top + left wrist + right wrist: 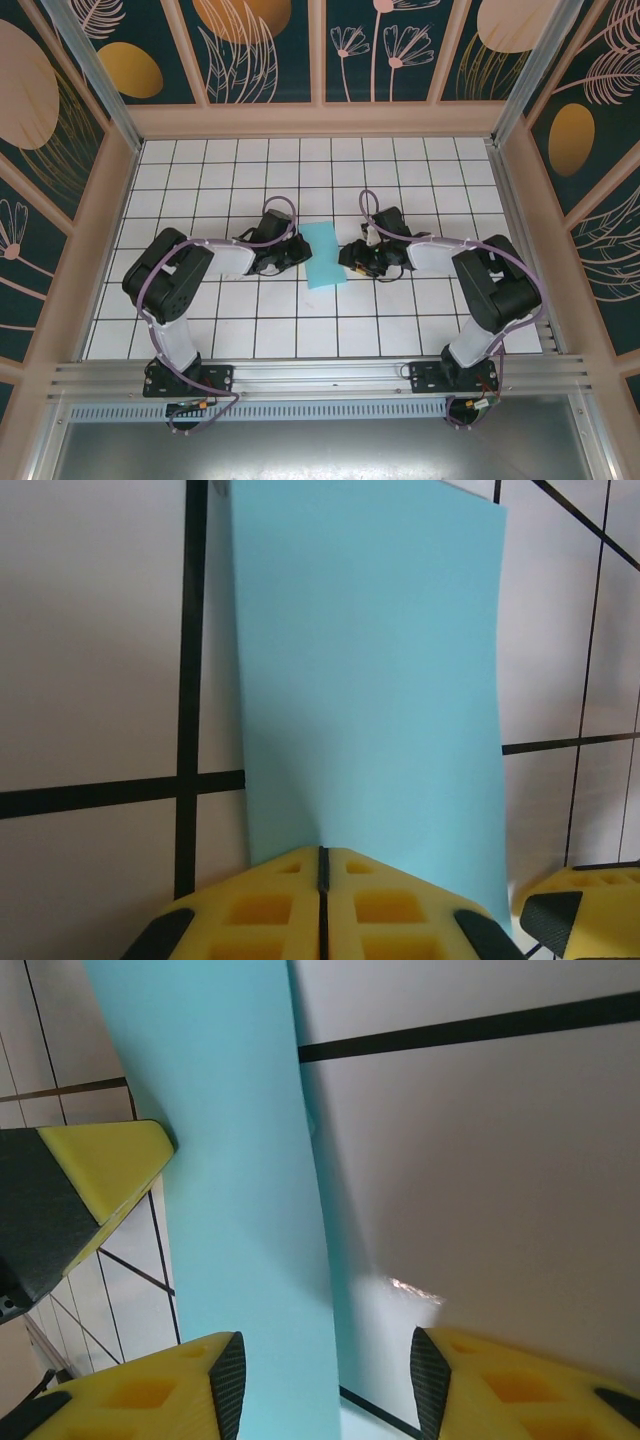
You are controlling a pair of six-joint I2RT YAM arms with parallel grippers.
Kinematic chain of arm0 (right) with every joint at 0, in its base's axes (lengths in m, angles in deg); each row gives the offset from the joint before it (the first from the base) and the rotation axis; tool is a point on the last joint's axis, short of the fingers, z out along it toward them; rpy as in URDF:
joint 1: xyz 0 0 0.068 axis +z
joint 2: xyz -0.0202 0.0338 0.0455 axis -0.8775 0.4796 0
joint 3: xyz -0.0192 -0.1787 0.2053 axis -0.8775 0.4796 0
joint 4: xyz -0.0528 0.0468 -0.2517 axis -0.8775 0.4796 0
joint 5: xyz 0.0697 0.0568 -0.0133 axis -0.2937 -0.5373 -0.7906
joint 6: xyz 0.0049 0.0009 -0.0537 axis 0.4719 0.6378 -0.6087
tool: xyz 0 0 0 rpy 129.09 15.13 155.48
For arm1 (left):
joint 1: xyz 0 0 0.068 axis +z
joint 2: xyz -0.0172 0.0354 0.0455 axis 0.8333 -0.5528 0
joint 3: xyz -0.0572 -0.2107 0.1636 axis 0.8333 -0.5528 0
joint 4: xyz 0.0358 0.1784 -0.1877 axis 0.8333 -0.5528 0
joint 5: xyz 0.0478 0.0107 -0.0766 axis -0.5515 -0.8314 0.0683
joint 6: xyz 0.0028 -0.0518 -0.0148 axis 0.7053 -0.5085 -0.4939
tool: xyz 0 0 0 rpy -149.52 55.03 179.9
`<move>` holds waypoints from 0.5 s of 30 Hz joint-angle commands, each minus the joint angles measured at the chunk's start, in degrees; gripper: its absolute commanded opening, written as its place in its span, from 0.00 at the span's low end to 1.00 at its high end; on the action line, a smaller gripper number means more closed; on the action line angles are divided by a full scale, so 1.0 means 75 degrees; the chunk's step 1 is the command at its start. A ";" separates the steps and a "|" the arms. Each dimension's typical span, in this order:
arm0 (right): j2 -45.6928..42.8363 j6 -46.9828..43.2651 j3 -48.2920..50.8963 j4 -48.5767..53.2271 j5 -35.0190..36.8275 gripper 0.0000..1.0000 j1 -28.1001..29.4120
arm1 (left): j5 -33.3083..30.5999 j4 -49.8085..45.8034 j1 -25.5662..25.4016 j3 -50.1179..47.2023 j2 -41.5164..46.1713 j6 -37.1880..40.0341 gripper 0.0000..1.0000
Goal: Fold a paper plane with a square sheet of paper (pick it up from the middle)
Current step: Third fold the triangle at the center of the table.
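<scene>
Yellow jaws of the left gripper (322, 878), pressed together, pinch the left edge of the square sheet of paper (370, 680) lying mid-tabletop (200, 330), while those of the right gripper (328, 1372) stand spread astride its right edge; thin, light and limp, it probably creases easily, favouring gentle edge pinches.

We're counting just one light-blue sheet of paper (324, 254) mid-frame, two grippers (left gripper (302, 254) and right gripper (347, 258), one on each side of it) and a single white-tiled bench (300, 170) under the lot.
</scene>
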 commanded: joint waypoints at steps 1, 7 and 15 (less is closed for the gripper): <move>0.0097 0.0106 -0.0175 0.0204 -0.0366 0.48 0.0063 | -0.0409 -0.0598 -0.0016 0.0015 -0.0175 0.0205 0.09; 0.0180 0.0093 -0.0176 0.0268 -0.0631 0.44 0.0205 | -0.0499 -0.0615 -0.0011 -0.0209 -0.0210 0.0193 0.09; -0.0103 0.0537 0.0198 -0.0223 -0.1242 0.39 0.0285 | -0.0496 -0.0537 -0.0009 -0.0306 -0.0187 0.0193 0.09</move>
